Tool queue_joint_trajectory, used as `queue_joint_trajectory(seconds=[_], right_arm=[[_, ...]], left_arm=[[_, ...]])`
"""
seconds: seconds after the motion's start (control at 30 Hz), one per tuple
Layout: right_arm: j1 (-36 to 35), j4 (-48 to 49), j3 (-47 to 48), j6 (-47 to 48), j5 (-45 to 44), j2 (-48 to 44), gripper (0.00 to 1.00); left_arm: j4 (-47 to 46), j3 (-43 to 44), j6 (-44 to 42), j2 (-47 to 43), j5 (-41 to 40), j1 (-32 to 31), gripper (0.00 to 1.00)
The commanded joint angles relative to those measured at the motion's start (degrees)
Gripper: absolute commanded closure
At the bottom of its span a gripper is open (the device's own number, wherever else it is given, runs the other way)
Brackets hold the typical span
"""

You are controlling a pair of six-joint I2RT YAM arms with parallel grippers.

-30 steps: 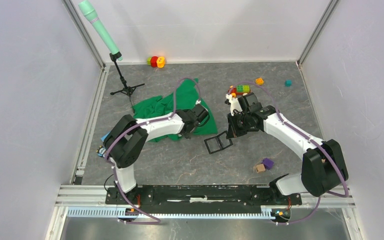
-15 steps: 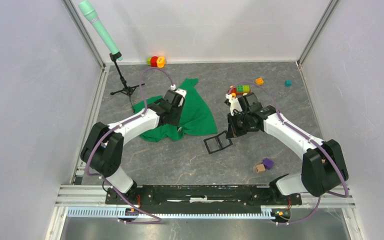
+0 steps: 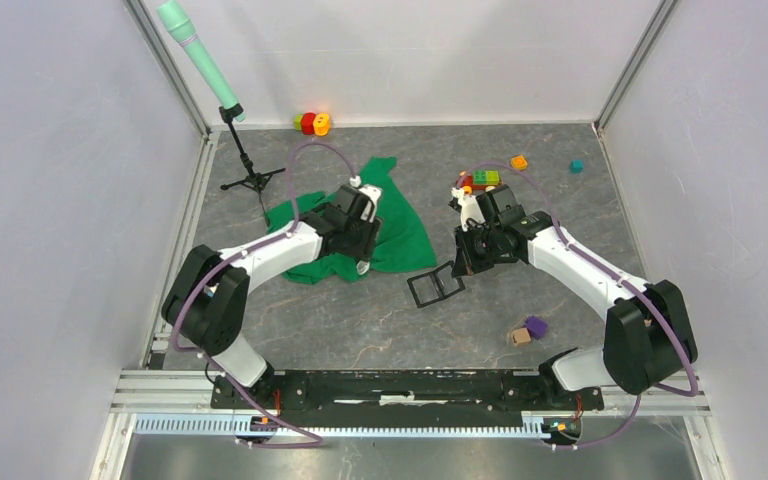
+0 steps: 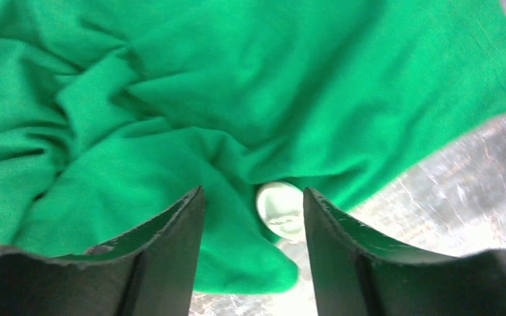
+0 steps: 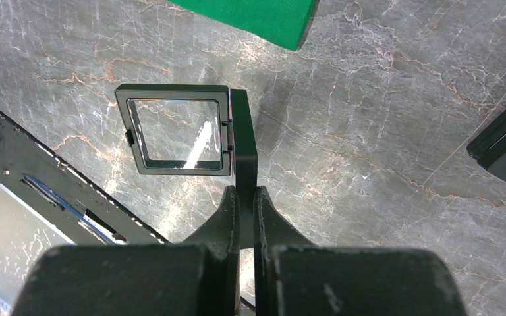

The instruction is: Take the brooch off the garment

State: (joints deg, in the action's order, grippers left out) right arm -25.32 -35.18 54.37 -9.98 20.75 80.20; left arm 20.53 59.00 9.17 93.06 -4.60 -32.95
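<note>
On the left, the left tool (image 4: 252, 199) is hovering with its jaws spread over the large, bright green, folded fabric garment (image 4: 237, 79). The small pale round brooch (image 4: 280, 209) is sitting between the tool's fingers, nearer one of them, half tucked under a fold by the cloth's edge and the grey marbled bench (image 4: 461, 197). Closing from here, I reckon it risks pinching cloth too and dragging the garment along. On the right, the right tool (image 5: 245, 197) is clamping the flap of a black square plastic frame (image 5: 242, 138).
</note>
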Motion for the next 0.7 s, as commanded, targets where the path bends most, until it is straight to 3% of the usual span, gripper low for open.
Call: queue_joint_trajectory(seconds=[0.0,0.17,0.33,0.53,0.6,0.67], right_arm=[[0.3,1.4,-0.2,0.5,0.9,-1.8,1.0],[0.3,1.9,-0.6,0.4,1.3,-1.5,1.0],[0.3,1.9,-0.7,0.5,1.5,-1.6,1.0],[0.3,1.9,-0.6,0.4,1.5,-1.7,1.0],[0.3,1.9,-0.6,0.5,1.5,-1.7,1.0],[0.3,1.9,-0.6,0.5,1.6,-1.7,1.0]], left_arm=[[0.7,0.5,-2.6,-1.8,-0.6,-5.4,0.34],[1.1,-0.9,-1.2,-0.2,-0.3,-6.2,0.32],[0.7,-1.4,-0.7,2.1,-5.7,-5.3,0.37],[1.5,-0.6,-0.4,4.5,-4.1,-3.8,0.41],[1.4,-0.8,-0.1,4.5,-4.3,-3.8,0.48],[0.9,-1.2,0.1,3.6,-3.8,-3.3,0.61]])
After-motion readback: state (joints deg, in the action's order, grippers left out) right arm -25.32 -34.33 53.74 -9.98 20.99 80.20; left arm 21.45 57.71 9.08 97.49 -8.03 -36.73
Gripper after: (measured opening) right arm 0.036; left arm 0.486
